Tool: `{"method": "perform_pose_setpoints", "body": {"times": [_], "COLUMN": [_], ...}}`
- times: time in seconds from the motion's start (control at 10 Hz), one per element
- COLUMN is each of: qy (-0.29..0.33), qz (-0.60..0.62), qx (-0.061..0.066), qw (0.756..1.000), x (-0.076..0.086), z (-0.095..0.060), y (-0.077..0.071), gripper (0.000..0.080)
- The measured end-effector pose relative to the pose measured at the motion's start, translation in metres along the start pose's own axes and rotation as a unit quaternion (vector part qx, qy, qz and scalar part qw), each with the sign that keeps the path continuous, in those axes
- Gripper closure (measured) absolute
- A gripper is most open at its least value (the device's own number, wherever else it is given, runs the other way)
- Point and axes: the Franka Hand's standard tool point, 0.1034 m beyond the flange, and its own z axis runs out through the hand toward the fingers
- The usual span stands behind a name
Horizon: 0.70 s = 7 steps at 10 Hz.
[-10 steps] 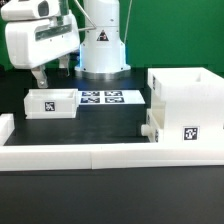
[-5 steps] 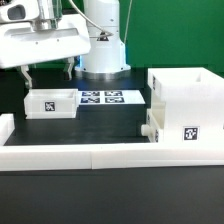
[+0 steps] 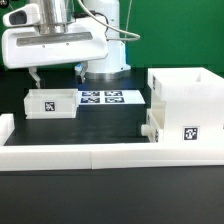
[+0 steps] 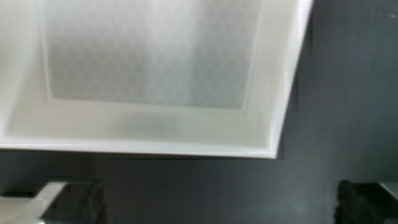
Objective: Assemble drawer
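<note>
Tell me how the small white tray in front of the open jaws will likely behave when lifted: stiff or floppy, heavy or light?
The small tray looks like rigid moulded plastic with straight walls, so it is probably stiff. It is hollow and shallow, so likely light. Its smooth walls may slip.

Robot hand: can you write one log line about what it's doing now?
gripper: open | holding: nothing | position: behind small tray | box case: apart, exterior view's right

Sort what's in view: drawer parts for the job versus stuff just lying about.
For the job:
small tray
tall box case
open pincer, behind the tray

Lying about:
long border rail
marker board
</note>
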Motion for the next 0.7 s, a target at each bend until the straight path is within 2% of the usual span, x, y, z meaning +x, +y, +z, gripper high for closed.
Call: {"method": "perform_pose_setpoints", "body": {"times": [0.3,0.4,0.7], "qy": [0.004,0.015,0.009], "qz": [0.094,0.104,0.103], "qx": [0.005,-0.001,-0.006], "qw": [0.996,0.995,0.995], "x": [0.000,-0.008,-0.033], "z": [0.001,0.005,0.016], "y": [-0.002,0.000,-0.006], "gripper": [0.0151,0.0151,0.0151]}}
